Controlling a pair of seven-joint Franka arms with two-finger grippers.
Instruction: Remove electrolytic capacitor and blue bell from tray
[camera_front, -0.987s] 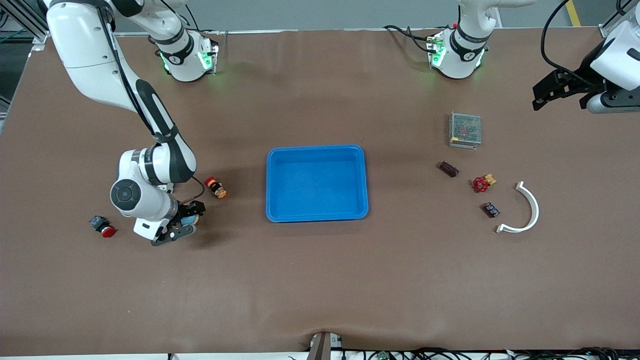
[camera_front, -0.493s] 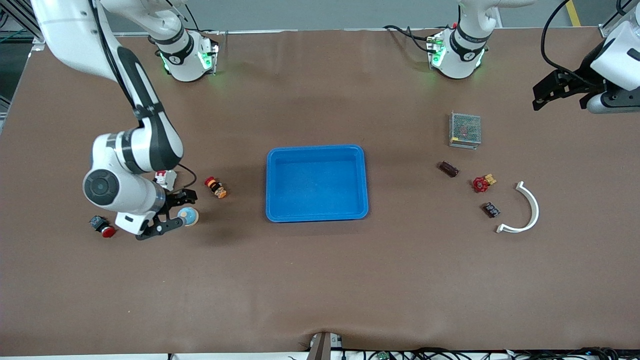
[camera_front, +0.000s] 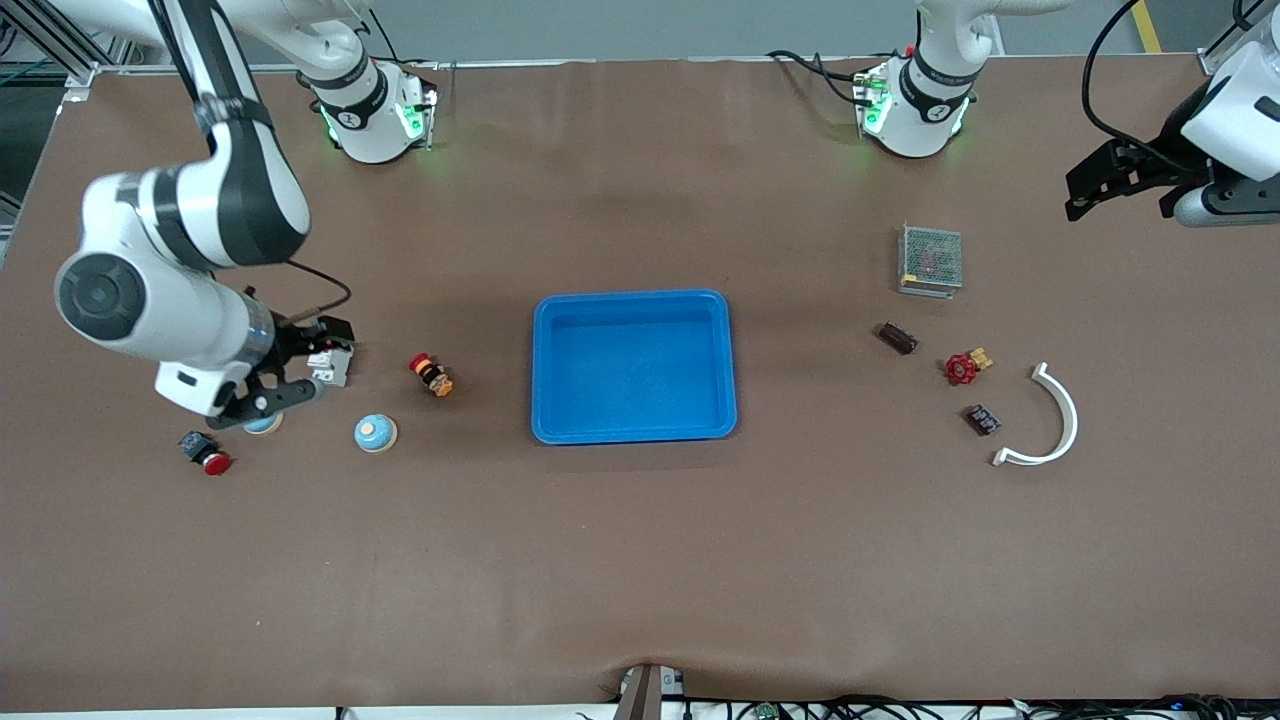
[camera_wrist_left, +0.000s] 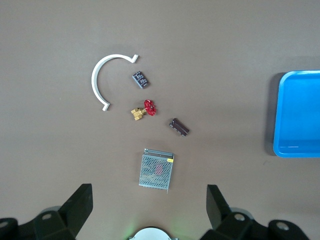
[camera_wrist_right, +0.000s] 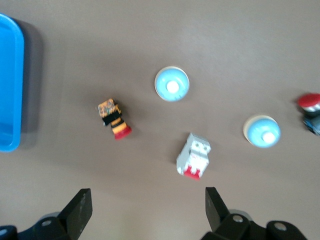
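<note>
A light blue bell (camera_front: 375, 433) (camera_wrist_right: 171, 84) stands on the table between the blue tray (camera_front: 634, 299) and the right arm's end. A second bell (camera_front: 262, 425) (camera_wrist_right: 262, 131) is partly covered by my right gripper (camera_front: 290, 365) (camera_wrist_right: 147, 210), which hangs open and empty above the table by a white and red breaker (camera_front: 330, 362). A small dark brown block, which I take for the capacitor (camera_front: 898, 338) (camera_wrist_left: 179, 127), lies toward the left arm's end. My left gripper (camera_front: 1120, 185) (camera_wrist_left: 148, 210) waits open, high over that end.
By the bells lie a red-capped button (camera_front: 205, 453) and an orange and black switch (camera_front: 431, 375). Near the capacitor are a mesh-covered box (camera_front: 931, 259), a red valve (camera_front: 965, 366), a dark chip (camera_front: 981, 419) and a white curved piece (camera_front: 1050, 420).
My right gripper has risen off the first bell and swung toward the right arm's end, still open. The bell stays on the table. The left arm has not moved.
</note>
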